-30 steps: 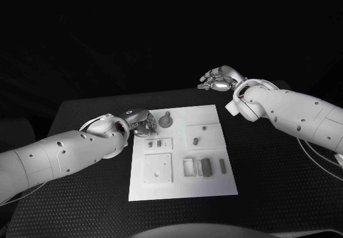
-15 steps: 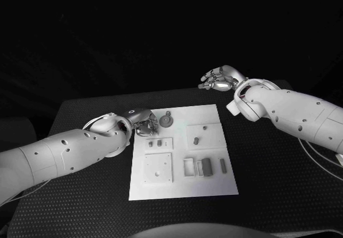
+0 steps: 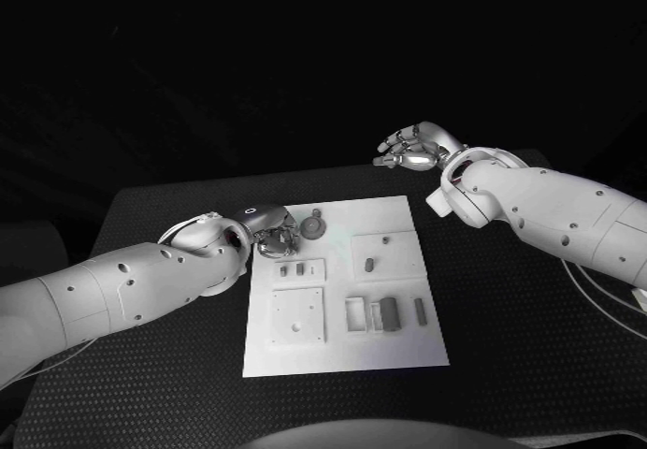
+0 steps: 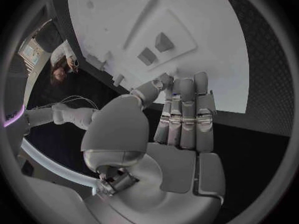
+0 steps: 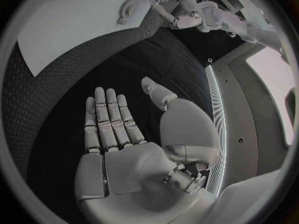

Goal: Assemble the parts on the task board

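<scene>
so the white task board (image 3: 344,285) sits in the middle of the black table (image 3: 162,210), long side running away from the robot. the left hand (image 3: 274,231) is down at the board's far left corner, fingertips right at the edge next to a round grey disc part (image 3: 313,227). from the left wrist view the fingers (image 4: 187,115) lie straight and close together with the thumb tucked alongside, tips reaching the board's edge, nothing visibly in them, but i'd call it most likely grasping, not released.

right hand (image 3: 415,148) hangs up over the table's far edge, well apart from the board. its wrist view shows the palm (image 5: 134,169) flat, fingers stretched out and empty.

rest of the grey parts lie on the board: two small pegs (image 3: 292,271) on a left plate, a short peg (image 3: 369,267) on the right plate, and a block (image 3: 390,315) plus a thin bar (image 3: 421,312) nearer the robot.
</scene>
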